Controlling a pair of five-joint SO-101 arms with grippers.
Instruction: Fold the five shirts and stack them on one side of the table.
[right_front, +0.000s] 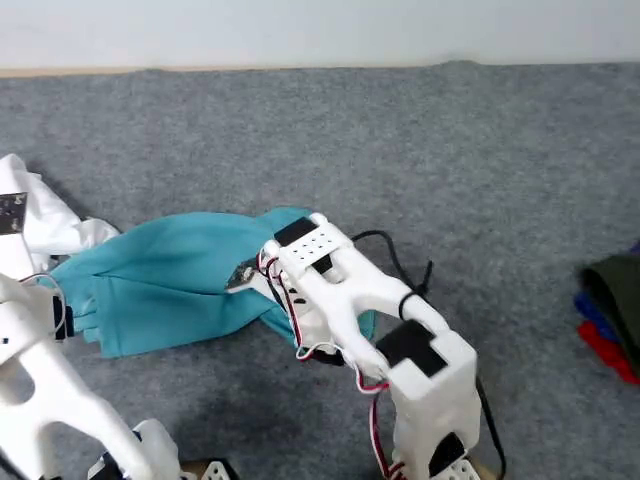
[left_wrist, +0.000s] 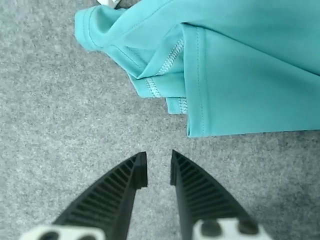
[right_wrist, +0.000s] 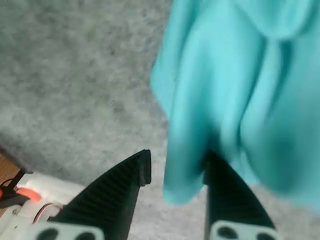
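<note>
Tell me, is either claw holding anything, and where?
Nothing looks clamped. The right gripper stands open around an edge of the teal fabric shirt; the left gripper hangs over grey carpet.

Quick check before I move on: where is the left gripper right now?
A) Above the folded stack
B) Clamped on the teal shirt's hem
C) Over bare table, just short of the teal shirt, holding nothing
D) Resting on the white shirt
C: in the left wrist view the left gripper has nothing between its fingers and sits over the grey table, with the hem of the teal shirt just ahead of it.
</note>
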